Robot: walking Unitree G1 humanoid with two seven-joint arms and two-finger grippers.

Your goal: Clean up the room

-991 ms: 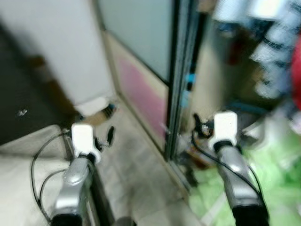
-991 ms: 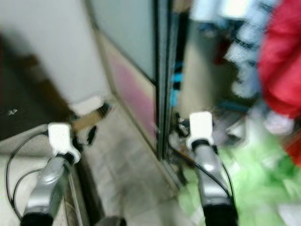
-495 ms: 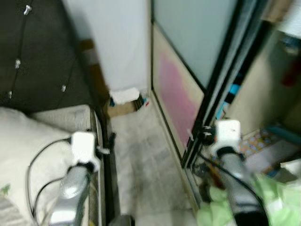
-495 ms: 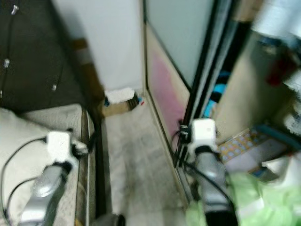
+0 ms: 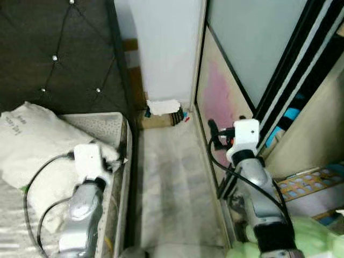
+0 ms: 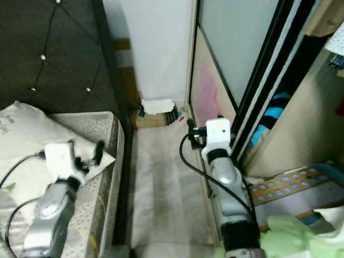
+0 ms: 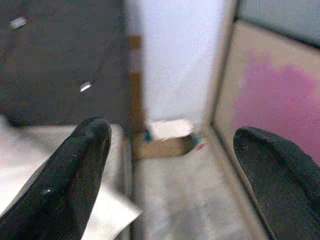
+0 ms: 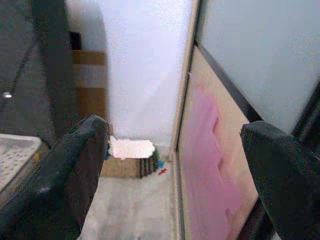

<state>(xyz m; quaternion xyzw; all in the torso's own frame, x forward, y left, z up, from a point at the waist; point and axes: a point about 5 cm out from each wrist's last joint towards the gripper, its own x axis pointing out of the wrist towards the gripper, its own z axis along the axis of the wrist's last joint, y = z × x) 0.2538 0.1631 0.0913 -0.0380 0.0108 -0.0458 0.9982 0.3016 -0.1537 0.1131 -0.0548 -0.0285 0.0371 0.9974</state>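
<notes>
A small cardboard box (image 5: 160, 115) with a torn white sheet on top and small coloured bits beside it sits on the floor against the far wall, at the end of a narrow floor strip (image 5: 172, 188). The box (image 8: 125, 160) lies straight ahead between the right gripper's spread fingers. A white pillow (image 5: 37, 140) lies on the bed at the left. My left gripper (image 6: 92, 152) hovers open over the mattress edge with nothing in it. Beside the wardrobe door, my right gripper (image 6: 194, 130) is held up open and empty.
A dark tufted headboard (image 5: 59, 54) stands behind the bed (image 5: 105, 126). A sliding wardrobe door (image 5: 247, 48) with a black frame borders the floor strip on the right. Past it lie a patterned mat (image 5: 309, 183) and green cloth (image 5: 317, 239).
The camera has swung left, from the wardrobe's inside toward the bed and headboard, and the picture has sharpened. Both arms keep their raised pose.
</notes>
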